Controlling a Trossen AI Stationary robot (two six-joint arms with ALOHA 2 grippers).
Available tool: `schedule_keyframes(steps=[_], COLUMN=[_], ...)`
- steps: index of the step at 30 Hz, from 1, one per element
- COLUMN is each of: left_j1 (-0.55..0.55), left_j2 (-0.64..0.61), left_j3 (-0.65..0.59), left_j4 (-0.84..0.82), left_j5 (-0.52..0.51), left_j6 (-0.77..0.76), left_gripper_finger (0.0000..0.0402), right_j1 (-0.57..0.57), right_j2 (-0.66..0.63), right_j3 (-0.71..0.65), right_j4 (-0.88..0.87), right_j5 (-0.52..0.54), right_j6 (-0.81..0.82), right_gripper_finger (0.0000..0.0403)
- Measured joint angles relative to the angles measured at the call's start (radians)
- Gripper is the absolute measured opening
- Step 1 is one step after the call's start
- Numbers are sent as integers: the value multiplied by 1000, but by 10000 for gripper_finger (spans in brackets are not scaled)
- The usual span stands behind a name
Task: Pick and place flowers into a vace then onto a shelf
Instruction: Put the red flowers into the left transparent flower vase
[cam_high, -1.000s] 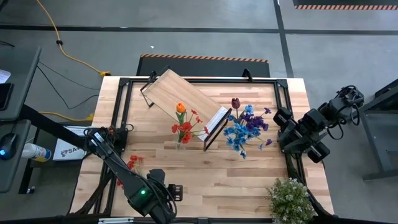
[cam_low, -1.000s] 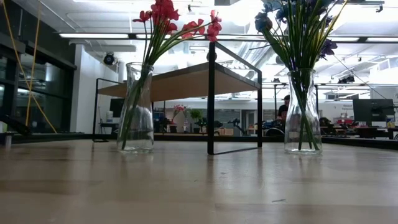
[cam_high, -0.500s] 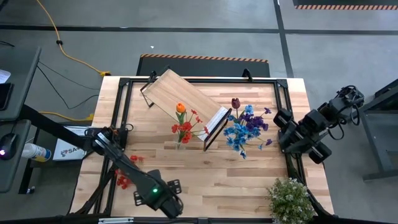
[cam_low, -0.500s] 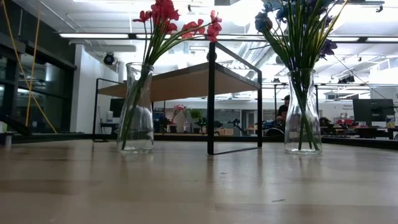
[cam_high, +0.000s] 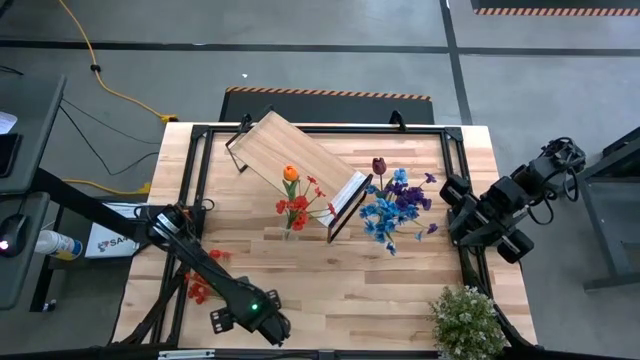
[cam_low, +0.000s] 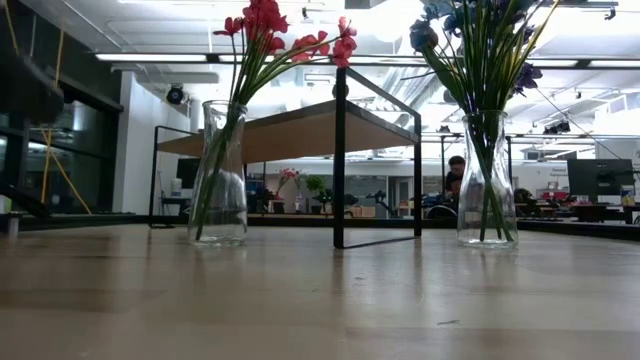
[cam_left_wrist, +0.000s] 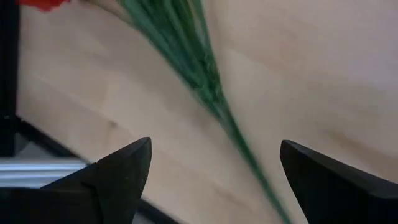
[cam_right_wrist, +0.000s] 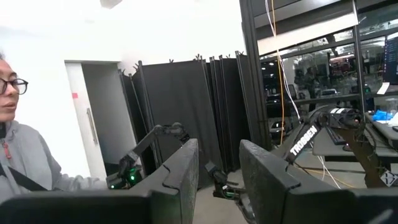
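The left gripper (cam_left_wrist: 211, 180) hovers wide apart and empty over the loose red spray (cam_left_wrist: 193, 68) — its stem running between the fingers — so next, I judge, lower and close.

- High view: straight down on the whole table (cam_high: 400, 290), far off; my left arm at picture left, right arm at picture right.
- Low view: tabletop height, level across the boards into the room; both vases near, the shelf (cam_low: 300, 130) between and behind them. Shares vases and shelf (cam_high: 295, 155) with the high view.
- Left wrist view: very close over the wood, looking past my two fingers (cam_left_wrist: 121, 177) at a green stem (cam_left_wrist: 193, 59) with a red bloom at its far end.
- Right wrist view: faces off the table into the room, past my fingers (cam_right_wrist: 180, 171); a person (cam_right_wrist: 28, 168) at the edge.
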Motion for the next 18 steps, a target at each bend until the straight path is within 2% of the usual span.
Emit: schedule_keyframes(steps=[9,14,18], left_j1=[1,-4,-4], left_j2=[-15,-15,-14], left_j3=[-175,-188,-188], left_j4=[215,230,221], left_j5=[-19,-103,-110], left_j6=[-18,-21,-18], left_gripper_finger=[385,385,385], right_j1=[0,0,0], right_j2=[0,0,0], right_j3=[0,0,0], right_j4=[0,7,9], right_j5=[0,0,12], right_j6=[0,0,0], right_gripper_finger=[110,110,110])
